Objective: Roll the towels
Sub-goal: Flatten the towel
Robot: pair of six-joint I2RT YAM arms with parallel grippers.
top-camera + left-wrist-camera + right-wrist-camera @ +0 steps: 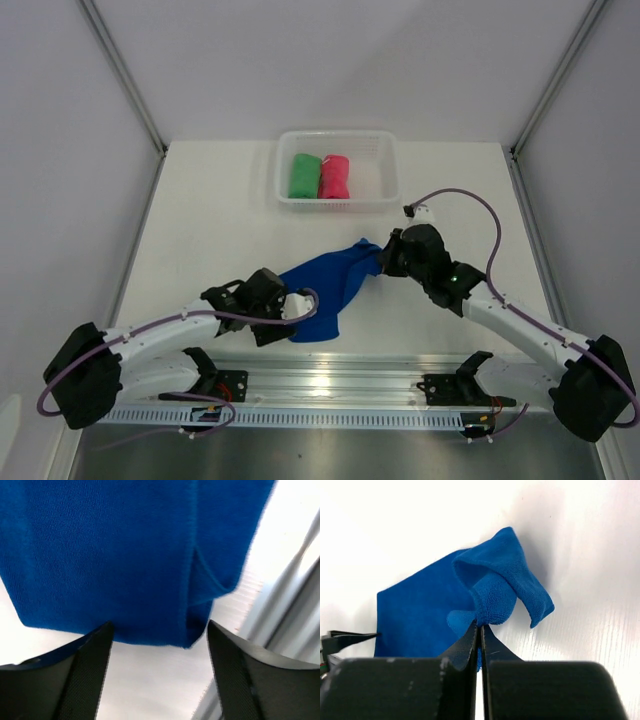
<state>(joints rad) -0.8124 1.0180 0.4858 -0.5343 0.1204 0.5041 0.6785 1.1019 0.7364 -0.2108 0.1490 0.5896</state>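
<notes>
From my console, the blue towel (330, 288) lies on the table (200, 230) between the two arms, well short of the basket (286, 160). Its long axis runs on a diagonal, from a near end on the left to a far end on the right. The far end is bunched into a raised fold, and the near part is flatter. The right gripper (383, 255) has its jaws pressed together on that far fold. In the right wrist view the cloth (430, 610) humps up right at the fingertips (480, 627). The right arm (520, 325) reaches from its base at the near right, up and leftwards, with the wrist turned towards the towel. The left arm (160, 330) stretches low across the table towards the right, bringing the left gripper (290, 305) to the towel's near end. In the left wrist view its jaws stand wide. The blue hem (125, 555) sits in the gap between the fingers (90, 665), with a doubled-over corner on the right side and nothing clamped. The green towel (303, 175) and the pink towel (335, 176) lie rolled side by side in the basket, their long axes pointing away from me.
</notes>
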